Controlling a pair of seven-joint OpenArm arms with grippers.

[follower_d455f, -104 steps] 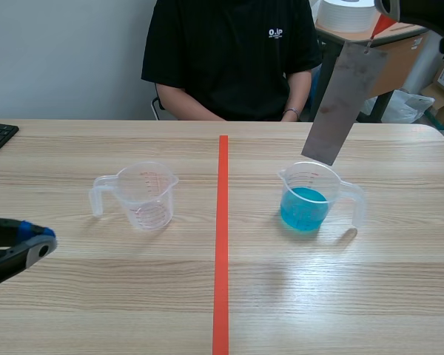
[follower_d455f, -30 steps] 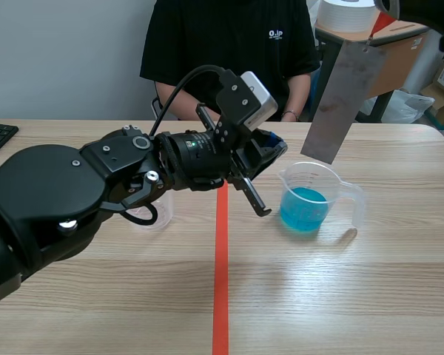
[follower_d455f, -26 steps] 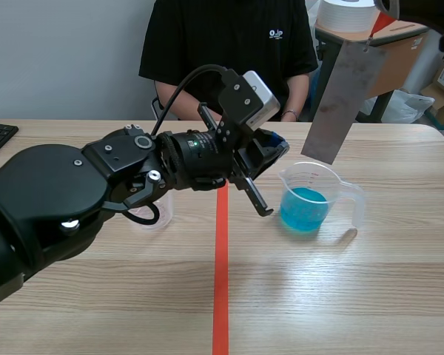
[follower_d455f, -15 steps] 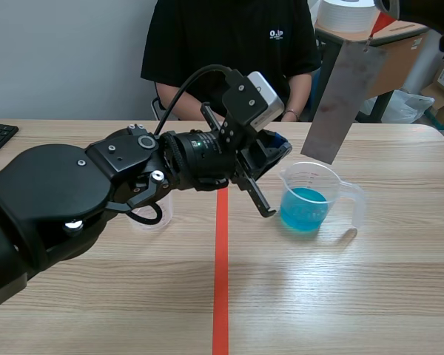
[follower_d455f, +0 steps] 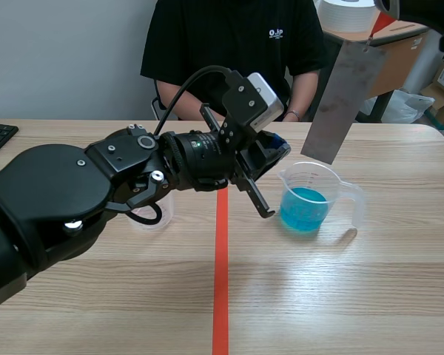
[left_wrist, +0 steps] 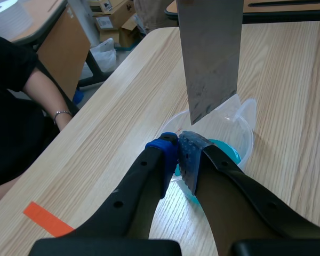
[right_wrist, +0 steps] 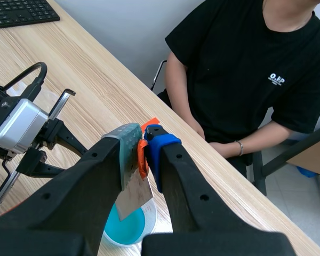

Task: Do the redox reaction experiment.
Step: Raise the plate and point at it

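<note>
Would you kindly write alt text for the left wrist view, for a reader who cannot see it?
The left gripper, shut on nothing, sits at the near rim of a clear measuring cup of blue liquid on a wooden table. A grey metal sheet hangs over the cup, clear of the liquid.

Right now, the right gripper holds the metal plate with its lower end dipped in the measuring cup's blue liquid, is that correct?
Not quite: the right gripper holds the metal plate with its lower end hanging above the measuring cup, clear of the blue liquid. The scene view shows this.
</note>
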